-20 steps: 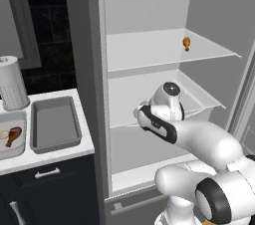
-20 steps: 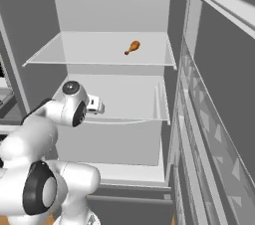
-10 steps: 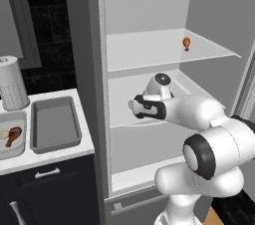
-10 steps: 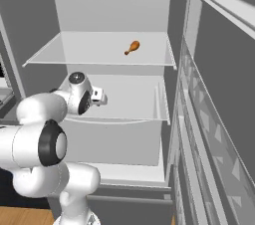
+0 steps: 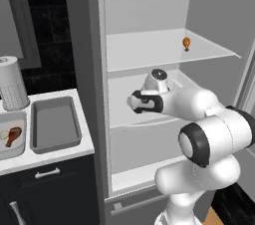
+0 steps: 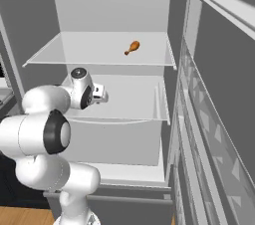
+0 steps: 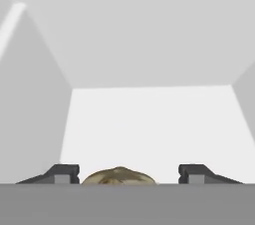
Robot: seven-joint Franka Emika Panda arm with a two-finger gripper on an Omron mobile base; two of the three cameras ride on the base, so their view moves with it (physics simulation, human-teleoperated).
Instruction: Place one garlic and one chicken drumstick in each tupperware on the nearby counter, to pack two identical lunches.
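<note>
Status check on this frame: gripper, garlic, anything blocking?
Gripper inside fridge, jaws apart, straddling garlic; grip not confirmed. Nothing in the way.

Surface finishes, fridge side

Fridge shelves [image 5: 149, 52] matt smooth white; tabletop [image 5: 50, 155] white marbled; grey tupperware [image 5: 54, 124] matt plastic-looking; drumstick [image 6: 132, 48] glossy brown; garlic [image 7: 118, 176] papery tan; arm shell glossy white.

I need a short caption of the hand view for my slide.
Claw open astride a garlic on a white fridge shelf, fingertips not yet touching it.
</note>
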